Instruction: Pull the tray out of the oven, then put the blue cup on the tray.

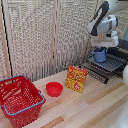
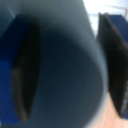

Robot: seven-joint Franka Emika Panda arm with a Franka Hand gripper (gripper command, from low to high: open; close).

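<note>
- Nearest, at the lower left of the exterior view, sits a red basket [image 1: 19,100], with a shallow red bowl [image 1: 54,89] just right of it and an orange snack packet [image 1: 76,78] standing near the middle of the wooden table [image 1: 95,107].
- Further back at the right edge, the oven [image 1: 120,54] is mostly cut off; its tray [image 1: 111,63] is drawn out over the dropped door.
- The blue cup [image 1: 100,54] is right at the tray, though whether its base touches the bars is hard to tell.
- The gripper [image 1: 101,46] is directly above it. In the wrist view the cup wall [image 2: 75,65] fills the frame, one dark finger [image 2: 26,70] inside the mouth and the other outside: they are opening to let go of the wall.
- I judge the cup light, rigid and smooth, perhaps glazed and slippery; a rim-wall pinch suits it, clear of the handle.
- On thin bars it could tip, so it wants setting down flat.
</note>
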